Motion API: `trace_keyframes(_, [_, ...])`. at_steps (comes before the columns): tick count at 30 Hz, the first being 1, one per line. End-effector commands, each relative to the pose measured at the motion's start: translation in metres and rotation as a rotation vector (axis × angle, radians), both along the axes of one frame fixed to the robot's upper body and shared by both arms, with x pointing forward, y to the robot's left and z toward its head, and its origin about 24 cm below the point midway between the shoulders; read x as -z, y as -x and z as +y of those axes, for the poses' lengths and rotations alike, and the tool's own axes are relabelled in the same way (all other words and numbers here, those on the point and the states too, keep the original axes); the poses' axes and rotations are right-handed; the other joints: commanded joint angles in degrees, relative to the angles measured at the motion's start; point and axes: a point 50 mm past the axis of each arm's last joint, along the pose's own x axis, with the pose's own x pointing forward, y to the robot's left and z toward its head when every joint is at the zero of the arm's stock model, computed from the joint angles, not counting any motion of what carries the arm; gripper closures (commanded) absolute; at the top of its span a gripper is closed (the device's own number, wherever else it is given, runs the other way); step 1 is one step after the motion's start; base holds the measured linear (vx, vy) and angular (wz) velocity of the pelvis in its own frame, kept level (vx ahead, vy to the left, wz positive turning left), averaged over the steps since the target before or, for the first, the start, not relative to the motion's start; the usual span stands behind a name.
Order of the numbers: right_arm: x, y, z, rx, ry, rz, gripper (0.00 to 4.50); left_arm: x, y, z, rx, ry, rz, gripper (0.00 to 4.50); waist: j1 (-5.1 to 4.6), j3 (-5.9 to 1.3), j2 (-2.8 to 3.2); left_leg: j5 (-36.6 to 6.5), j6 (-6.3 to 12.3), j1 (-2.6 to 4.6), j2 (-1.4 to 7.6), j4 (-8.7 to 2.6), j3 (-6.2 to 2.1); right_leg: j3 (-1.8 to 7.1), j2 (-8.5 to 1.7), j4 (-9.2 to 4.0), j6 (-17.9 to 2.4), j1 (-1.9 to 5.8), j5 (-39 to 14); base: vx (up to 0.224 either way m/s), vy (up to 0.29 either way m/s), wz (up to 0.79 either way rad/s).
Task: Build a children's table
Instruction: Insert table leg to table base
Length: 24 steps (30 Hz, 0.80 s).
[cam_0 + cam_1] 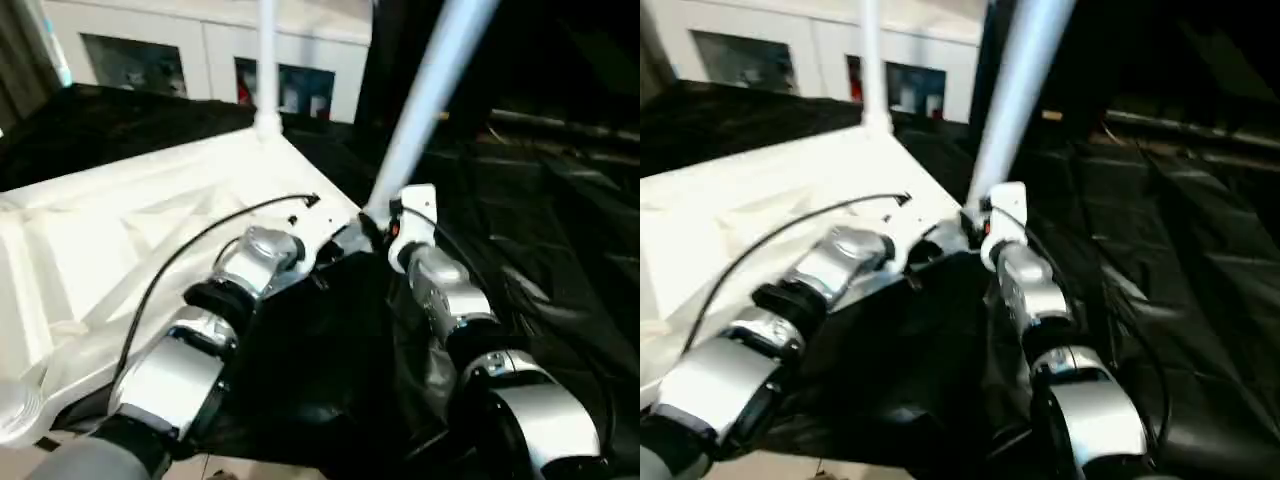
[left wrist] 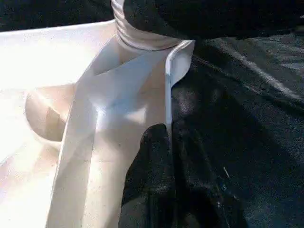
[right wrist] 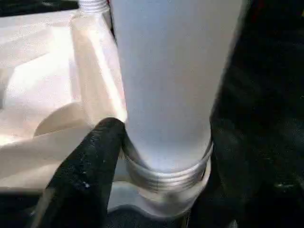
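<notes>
**Leg going into the near-right corner, one already up at the far corner**

Silver forearms fill the near part of the head view, both reaching toward the same corner of the tabletop (image 1: 150, 230), which lies ribs-up on the black-draped work table (image 1: 560, 230), off to the left.

Left gripper (image 2: 164, 142) is clenched shut, and its black fingertips are closed on the tabletop's edge rim just beside that corner. Looks like it's bracing the top, pinching the rim between its two fingers, though I can't be sure.

Right gripper (image 3: 156, 142) sits at the base of the leg (image 1: 425, 95) that leans up and to the right out of the near-right corner socket (image 3: 161, 204). One black finger (image 3: 90, 166) touches the leg just above its threaded collar. The other finger shows on the right side of the tube, but I can't tell whether it's clamped on the leg or just resting loose around it.

Progress as far as I can see: a far leg (image 1: 266, 60) stands upright in the far corner. The leaning leg has its threaded end in the socket, but some thread is exposed above the rim, so I'd guess it isn't fully screwed down yet and needs straightening. Another round socket shows at the near-left corner (image 1: 15, 410) with nothing in it. So roughly one leg done, one in progress, at least one to go; the fourth corner is out of sight.
</notes>
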Motion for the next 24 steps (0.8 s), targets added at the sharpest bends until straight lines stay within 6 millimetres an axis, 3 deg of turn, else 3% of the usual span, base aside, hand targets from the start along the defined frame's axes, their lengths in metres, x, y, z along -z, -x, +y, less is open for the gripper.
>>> trace_keyframes(1, [0.029,0.016,0.007,-0.078,0.009,0.144,1.00,-0.015,-0.006,-0.003,0.010,0.004,-0.076,4.50,0.17,-2.59,0.87,-16.54,0.57,0.30,3.62,-4.84,-1.31,2.37,-5.00,-4.03,-12.33,1.36,-10.44,0.000,0.000,0.00])
trace_keyframes(3, [0.027,0.015,0.006,-0.087,0.005,0.124,0.88,-0.015,-0.006,-0.002,0.014,0.004,-0.077,4.50,0.15,-2.72,0.97,-13.54,1.62,0.19,3.59,-4.57,-1.10,2.28,-4.97,-3.63,-13.89,1.71,-6.13,0.000,0.000,0.00])
trace_keyframes(4, [0.025,0.014,0.005,-0.091,0.002,0.114,0.74,-0.016,-0.006,-0.002,0.017,0.004,-0.079,4.50,0.22,-3.08,0.99,-10.67,2.56,0.18,3.56,-4.17,-0.97,2.24,-5.09,-3.16,-15.23,2.04,-1.76,0.000,0.000,0.00])
trace_keyframes(5, [0.024,0.014,0.004,-0.093,0.000,0.105,0.63,-0.016,-0.006,-0.002,0.019,0.004,-0.081,4.50,0.39,-3.56,0.83,-5.36,3.92,0.01,3.55,-3.64,-0.85,2.16,-5.05,-2.16,-16.31,2.50,6.07,0.000,0.000,0.00])
trace_keyframes(7, [0.022,0.013,0.003,-0.096,-0.002,0.093,0.50,-0.016,-0.006,-0.003,0.021,0.004,-0.083,4.50,0.52,-3.35,0.90,-1.65,6.66,-0.02,3.39,-3.32,-0.55,1.95,-4.95,-1.76,-18.04,2.35,12.21,0.000,0.000,0.00])
trace_keyframes(9, [0.020,0.012,0.001,-0.098,-0.003,0.077,0.50,-0.017,-0.006,-0.003,0.024,0.006,-0.083,4.50,0.63,-3.22,0.89,-2.49,7.75,0.08,3.57,-3.30,-0.48,1.87,-5.20,-1.87,-18.94,2.38,11.37,0.000,0.000,0.00])
trace_keyframes(10, [0.020,0.012,0.001,-0.099,-0.004,0.073,0.21,-0.017,-0.006,-0.003,0.025,0.007,-0.084,4.50,0.70,-3.10,0.89,-3.92,7.57,0.14,3.70,-3.42,-0.51,1.82,-5.27,-2.08,-18.97,2.39,8.60,0.000,0.000,0.00])
trace_keyframes(14, [0.014,0.010,-0.002,-0.095,-0.009,0.032,0.04,-0.017,-0.006,-0.004,0.032,0.010,-0.084,4.50,0.87,-2.98,0.95,-6.03,5.88,0.23,3.81,-3.51,-0.53,1.85,-5.26,-2.31,-18.43,2.39,3.20,0.000,0.000,0.00])
trace_keyframes(19, [0.009,0.010,-0.004,-0.095,-0.022,-0.015,0.04,-0.017,-0.005,-0.002,0.036,0.013,-0.082,4.50,1.14,-3.09,0.88,-3.52,6.56,0.24,3.75,-3.29,-0.47,1.73,-5.21,-1.86,-18.52,2.56,5.93,0.000,0.000,0.00])
trace_keyframes(24, [0.017,0.017,-0.009,-0.106,-0.008,-0.007,0.04,-0.016,-0.005,0.001,0.037,0.012,-0.081,4.50,1.40,-3.21,0.78,-1.15,8.33,0.20,3.64,-2.98,-0.44,1.61,-5.20,-1.47,-18.94,2.71,9.22,0.000,0.000,0.00])
